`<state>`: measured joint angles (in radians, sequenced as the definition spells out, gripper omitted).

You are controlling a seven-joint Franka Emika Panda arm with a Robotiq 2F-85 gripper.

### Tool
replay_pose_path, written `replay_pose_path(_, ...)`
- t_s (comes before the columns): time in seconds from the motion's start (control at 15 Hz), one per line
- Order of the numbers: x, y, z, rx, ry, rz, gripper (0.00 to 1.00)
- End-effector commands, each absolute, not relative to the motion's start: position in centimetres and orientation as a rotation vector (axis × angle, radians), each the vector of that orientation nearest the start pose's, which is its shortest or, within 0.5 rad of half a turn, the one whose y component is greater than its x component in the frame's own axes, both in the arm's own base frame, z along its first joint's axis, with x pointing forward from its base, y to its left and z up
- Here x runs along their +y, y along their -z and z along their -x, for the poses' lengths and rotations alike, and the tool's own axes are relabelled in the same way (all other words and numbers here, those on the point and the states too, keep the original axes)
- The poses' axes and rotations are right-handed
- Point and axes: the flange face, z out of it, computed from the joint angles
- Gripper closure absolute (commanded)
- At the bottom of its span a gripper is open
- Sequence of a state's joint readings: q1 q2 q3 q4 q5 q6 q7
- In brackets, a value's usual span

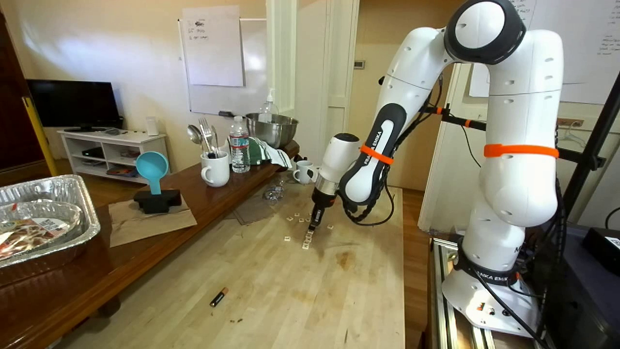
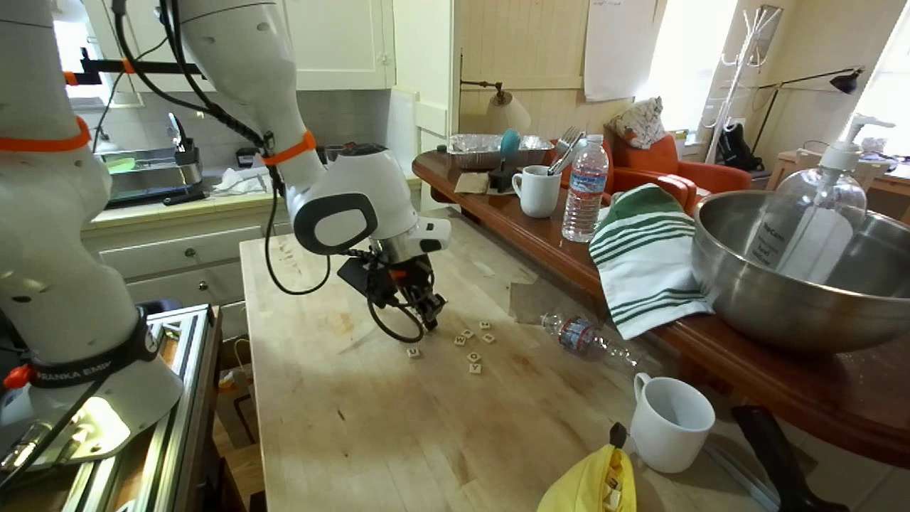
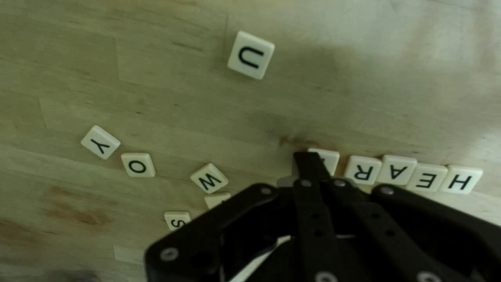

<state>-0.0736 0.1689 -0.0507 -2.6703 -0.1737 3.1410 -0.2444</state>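
In the wrist view my gripper [image 3: 307, 157] is shut, its fingertips pressed together with nothing visible between them. The tips cover the left part of a letter tile [image 3: 330, 159]; whether they touch it I cannot tell, and its letter is mostly hidden. To the right, across a small gap, run the R tile [image 3: 363, 170], A tile [image 3: 396, 170], E tile [image 3: 426, 177] and H tile [image 3: 461, 179] in a row. Apart lie the U tile [image 3: 251, 55], Y tile [image 3: 100, 142], O tile [image 3: 137, 165], W tile [image 3: 209, 178] and S tile [image 3: 177, 220].
On the table are a battery [image 1: 219, 296], a lying plastic bottle [image 2: 579, 336], a white mug [image 2: 672, 423] and a yellow pouch [image 2: 593, 483]. A raised wooden counter [image 1: 193, 213] along one side bears a cutlery mug [image 1: 216, 169], an upright bottle [image 1: 239, 145] and a steel bowl [image 2: 803, 284].
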Motion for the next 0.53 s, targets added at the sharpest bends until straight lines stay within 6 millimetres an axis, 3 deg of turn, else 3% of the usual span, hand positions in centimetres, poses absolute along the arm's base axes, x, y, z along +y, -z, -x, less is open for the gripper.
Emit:
replay_pose_path(0.0,-3.56,-20.26,-44.19,-0.509,0.426,3.166,1.00)
replay_pose_path(0.47,-2.75,-20.06,-43.89,-0.556,0.407,3.158,1.00)
